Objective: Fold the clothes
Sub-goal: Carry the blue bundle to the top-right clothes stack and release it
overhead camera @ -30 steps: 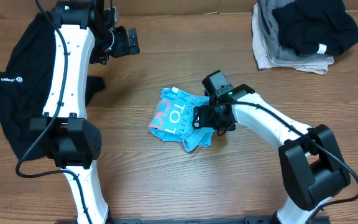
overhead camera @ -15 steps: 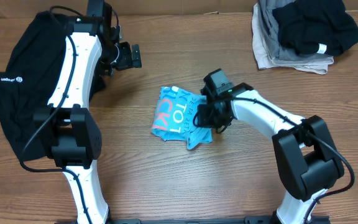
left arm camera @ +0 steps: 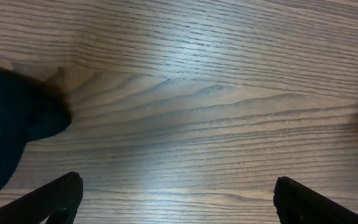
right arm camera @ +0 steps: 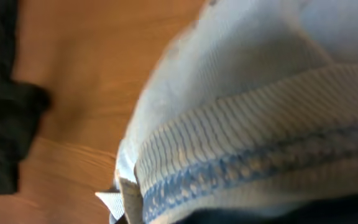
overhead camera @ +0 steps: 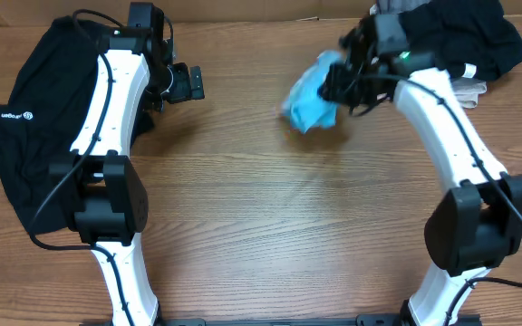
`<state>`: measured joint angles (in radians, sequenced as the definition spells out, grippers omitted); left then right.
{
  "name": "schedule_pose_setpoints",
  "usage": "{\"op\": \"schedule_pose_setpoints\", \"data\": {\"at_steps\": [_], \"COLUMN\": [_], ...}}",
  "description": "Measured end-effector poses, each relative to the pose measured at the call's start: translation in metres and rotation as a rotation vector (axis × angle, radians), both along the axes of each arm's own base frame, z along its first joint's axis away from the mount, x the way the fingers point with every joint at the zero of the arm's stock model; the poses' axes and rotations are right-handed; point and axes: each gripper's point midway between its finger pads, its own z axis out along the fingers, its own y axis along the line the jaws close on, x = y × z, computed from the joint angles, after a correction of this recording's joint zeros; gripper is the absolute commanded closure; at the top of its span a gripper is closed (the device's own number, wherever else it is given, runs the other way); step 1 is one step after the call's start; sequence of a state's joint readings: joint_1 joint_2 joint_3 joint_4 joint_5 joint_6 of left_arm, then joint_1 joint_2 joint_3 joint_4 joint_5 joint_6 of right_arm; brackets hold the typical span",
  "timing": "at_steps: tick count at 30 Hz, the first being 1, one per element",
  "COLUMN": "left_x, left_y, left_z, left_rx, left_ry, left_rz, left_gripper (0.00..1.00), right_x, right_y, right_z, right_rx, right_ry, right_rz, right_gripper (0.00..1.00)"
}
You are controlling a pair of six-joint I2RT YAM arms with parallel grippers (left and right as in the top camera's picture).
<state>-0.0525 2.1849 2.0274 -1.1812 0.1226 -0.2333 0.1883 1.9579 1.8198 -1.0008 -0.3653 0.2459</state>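
The light blue T-shirt (overhead camera: pixel 311 100) hangs bunched in the air at the back right, with my right gripper (overhead camera: pixel 341 83) shut on it. In the right wrist view its ribbed collar and blue fabric (right arm camera: pixel 241 112) fill the right part of the frame and hide the jaws. A black top (overhead camera: pixel 25 136) with a small white logo lies spread at the far left, partly under the left arm. My left gripper (overhead camera: pixel 193 83) hovers open beside it, over bare wood. Its fingertips (left arm camera: pixel 55 196) stand wide apart with nothing between them, and an edge of the black top (left arm camera: pixel 11 130) shows at the left.
A pile of black, grey and beige garments (overhead camera: pixel 442 45) sits at the back right corner, to the right of the right gripper. A dark piece of cloth (right arm camera: pixel 5 93) shows at the left of the right wrist view. The wooden table (overhead camera: pixel 270 226) spans the scene.
The right gripper shut on the blue T-shirt at the table's middle, then lifted it and swung it to the back right. The left arm has come down a little.
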Motion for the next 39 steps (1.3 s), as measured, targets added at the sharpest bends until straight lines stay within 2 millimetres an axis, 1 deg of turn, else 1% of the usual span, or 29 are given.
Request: {"op": "schedule_pose_setpoints", "data": {"at_steps": [1, 3, 5, 7, 9, 10, 11, 12, 14, 15, 17, 18, 20, 22, 24, 25, 27, 29, 30, 31, 32, 33, 34, 35, 36, 39], "left_x": [0.000, 0.000, 0.000, 0.000, 0.000, 0.000, 0.000, 0.000, 0.000, 0.000, 0.000, 0.000, 0.000, -0.001, -0.001, -0.001, -0.001, 0.000, 0.001, 0.003, 0.004, 0.006, 0.007, 0.008, 0.009, 0.012], "left_y": [0.000, 0.000, 0.000, 0.000, 0.000, 0.000, 0.000, 0.000, 0.000, 0.000, 0.000, 0.001, 0.002, 0.004, 0.006, 0.007, 0.009, 0.010, 0.010, 0.010, 0.010, 0.011, 0.011, 0.011, 0.011, 0.011], "left_z": [0.000, 0.000, 0.000, 0.000, 0.000, 0.000, 0.000, 0.000, 0.000, 0.000, 0.000, 0.000, 0.000, -0.001, -0.001, -0.002, -0.002, -0.002, -0.002, -0.002, -0.002, -0.001, -0.001, -0.001, 0.000, 0.000], "left_rx": [0.000, 0.000, 0.001, 0.001, 0.001, 0.001, 0.001, 0.001, 0.001, 0.001, 0.001, 0.004, 0.009, 0.021, 0.034, 0.040, 0.052, 0.057, 0.059, 0.059, 0.059, 0.060, 0.061, 0.062, 0.064, 0.064], "left_ry": [0.000, 0.000, 0.000, 0.000, 0.000, 0.000, 0.000, 0.000, 0.000, 0.000, 0.000, 0.000, 0.000, 0.003, 0.004, 0.004, 0.003, -0.001, -0.004, -0.010, -0.017, -0.024, -0.028, -0.033, -0.037, -0.050], "left_rz": [0.000, 0.000, 0.000, 0.000, 0.000, 0.000, 0.000, 0.000, 0.000, 0.000, 0.000, 0.001, 0.002, 0.005, 0.008, 0.009, 0.012, 0.013, 0.014, 0.014, 0.015, 0.015, 0.016, 0.016, 0.017, 0.017], "left_gripper": [0.00, 0.00, 0.00, 0.00, 0.00, 0.00, 0.00, 0.00, 0.00, 0.00, 0.00, 0.00, 0.00, 0.00, 0.00, 0.00, 0.00, 0.00, 0.00, 0.00, 0.00, 0.00, 0.00, 0.00, 0.00, 0.00], "right_x": [0.005, 0.019, 0.035, 0.053, 0.070, 0.078, 0.087, 0.090, 0.105, 0.109, 0.118, 0.124, 0.132, 0.144, 0.158, 0.165, 0.177, 0.186, 0.188, 0.189, 0.188, 0.186, 0.183, 0.179, 0.174, 0.166], "right_y": [-0.002, -0.008, -0.019, -0.037, -0.059, -0.072, -0.091, -0.099, -0.135, -0.144, -0.171, -0.187, -0.208, -0.229, -0.245, -0.251, -0.260, -0.266, -0.269, -0.270, -0.272, -0.273, -0.275, -0.277, -0.279, -0.287], "right_z": [0.011, 0.042, 0.074, 0.105, 0.129, 0.137, 0.145, 0.147, 0.161, 0.166, 0.177, 0.181, 0.184, 0.178, 0.161, 0.149, 0.118, 0.076, 0.059, 0.039, 0.019, 0.004, -0.010, -0.019, -0.025, -0.031], "right_rx": [0.007, 0.026, 0.043, 0.054, 0.056, 0.053, 0.044, 0.039, 0.013, 0.006, -0.014, -0.026, -0.034, -0.039, -0.034, -0.029, -0.016, -0.005, -0.001, 0.002, 0.002, 0.003, 0.002, -0.002, -0.009, -0.030], "right_ry": [-0.025, -0.102, -0.195, -0.299, -0.390, -0.426, -0.470, -0.481, -0.564, -0.591, -0.655, -0.687, -0.728, -0.755, -0.756, -0.749, -0.710, -0.634, -0.600, -0.555, -0.508, -0.468, -0.423, -0.389, -0.360, -0.332], "right_rz": [-0.003, -0.018, -0.043, -0.086, -0.145, -0.178, -0.228, -0.248, -0.330, -0.355, -0.413, -0.450, -0.493, -0.533, -0.556, -0.562, -0.576, -0.587, -0.594, -0.600, -0.604, -0.610, -0.619, -0.625, -0.630, -0.624], "right_gripper": [0.96, 0.96, 0.96, 0.96, 0.96, 0.96, 0.96, 0.96, 0.96, 0.96, 0.96, 0.96, 0.96, 0.96, 0.96, 0.96, 0.96, 0.96, 0.96, 0.91, 0.82, 0.69, 0.60, 0.53, 0.48, 0.35]}}
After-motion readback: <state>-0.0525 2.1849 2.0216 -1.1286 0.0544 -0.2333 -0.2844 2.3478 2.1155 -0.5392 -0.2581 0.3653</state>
